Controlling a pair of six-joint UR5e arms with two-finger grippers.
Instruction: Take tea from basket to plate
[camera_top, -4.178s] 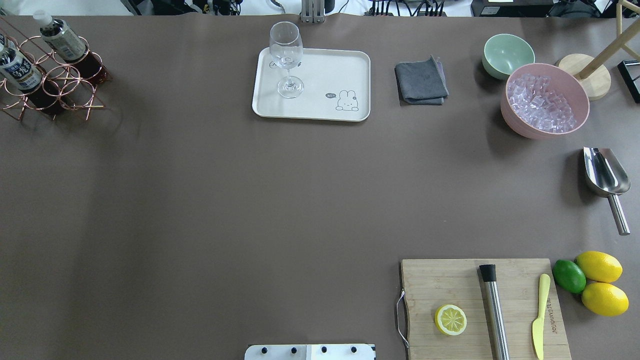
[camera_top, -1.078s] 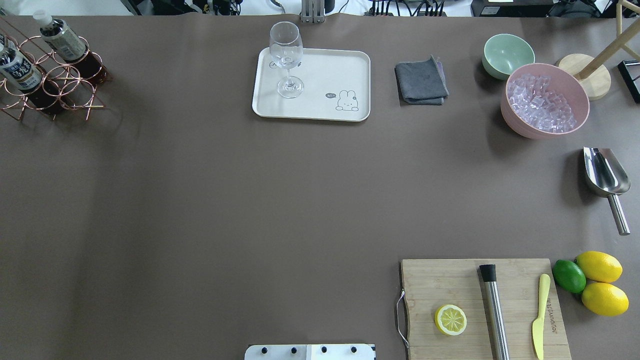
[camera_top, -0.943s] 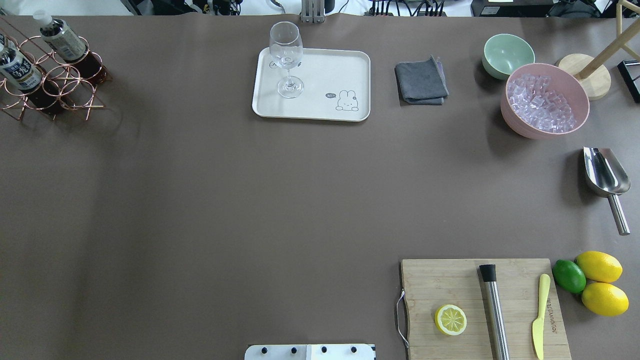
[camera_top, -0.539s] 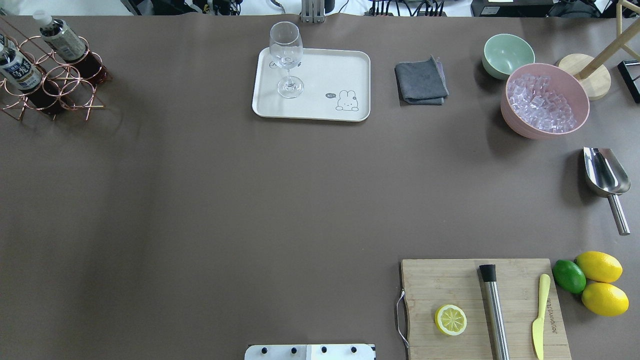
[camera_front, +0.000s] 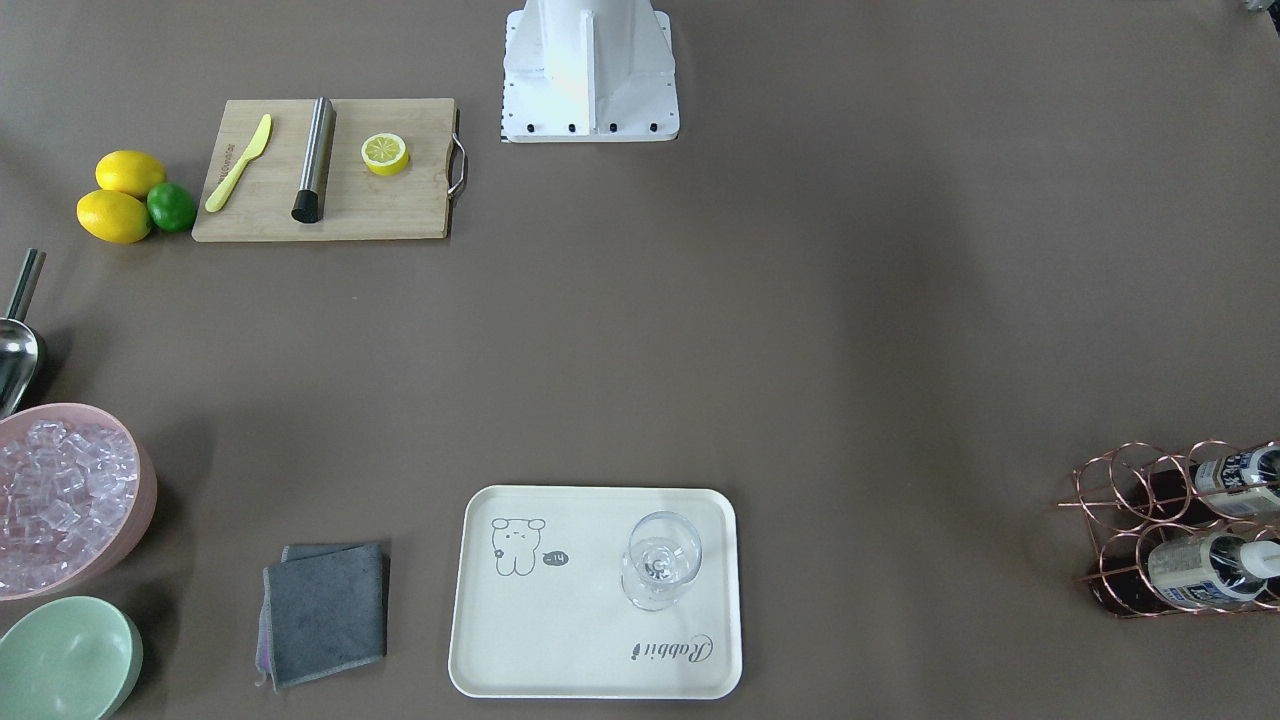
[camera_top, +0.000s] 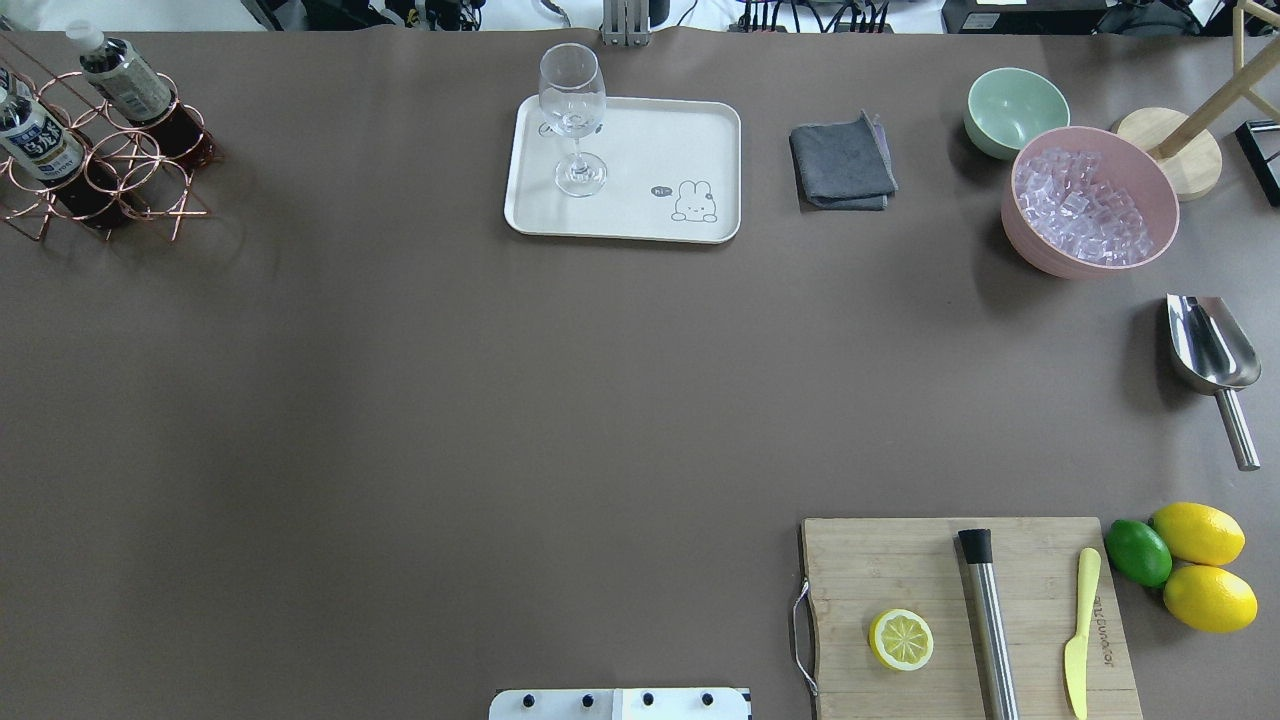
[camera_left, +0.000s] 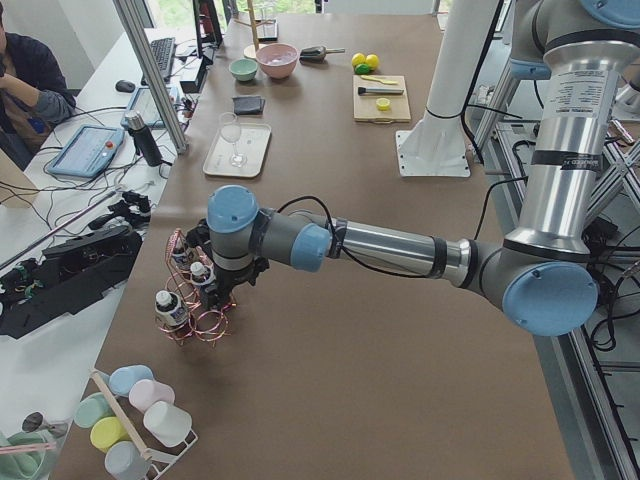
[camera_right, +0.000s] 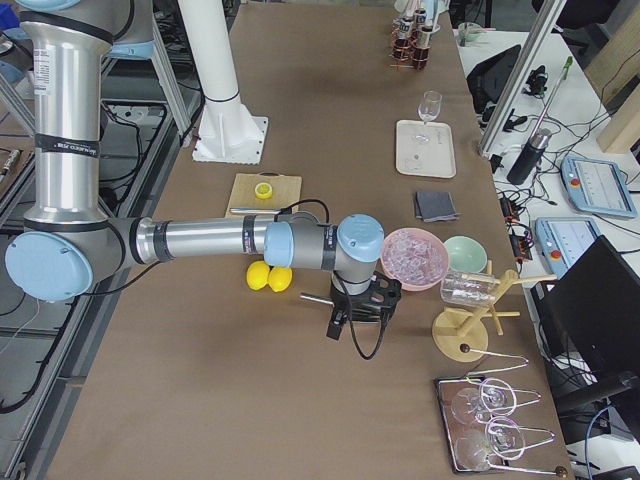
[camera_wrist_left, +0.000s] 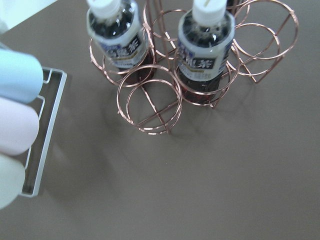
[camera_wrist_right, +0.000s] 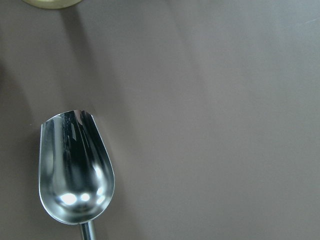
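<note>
Across the earlier overhead pictures and this one, nothing on the table (camera_top: 500, 400) has shifted. Basket, bottles, plate and glass lie as they lay, and neither arm has entered that view.

The left gripper (camera_left: 224, 288) hangs just above the basket (camera_wrist_left: 150, 102). Its fingers show only from the side, so I cannot tell whether they are spread or pressed together. Just beneath and ahead of it the tea (camera_wrist_left: 206, 47) stands upright in a ring cell, white cap up. A second bottle (camera_wrist_left: 117, 35) stands in the neighbouring cell, and the ring nearest the wrist camera is empty. The cells keep the bottles upright with their caps clear of the wire, which likely suits a straight descent and lift. The white labels carry bold dark characters that I cannot read with certainty. Off to the gripper's side lies a rack of pastel cups (camera_wrist_left: 17, 125).

Well apart from the gripper, across bare table, sits the plate (camera_top: 650, 140). A wine glass (camera_top: 572, 120) stands on the plate's end nearer the basket, so the bear end is the free spot. A bottle probably has to pass the glass to reach it. "Rabbit" is written in script near one corner, and the small bubble beside the bear is too small to read.

Farthest off, the right gripper (camera_right: 358, 300) hovers over a metal scoop (camera_wrist_right: 75, 170), seemingly parked clear of the work. Its state I cannot tell.
</note>
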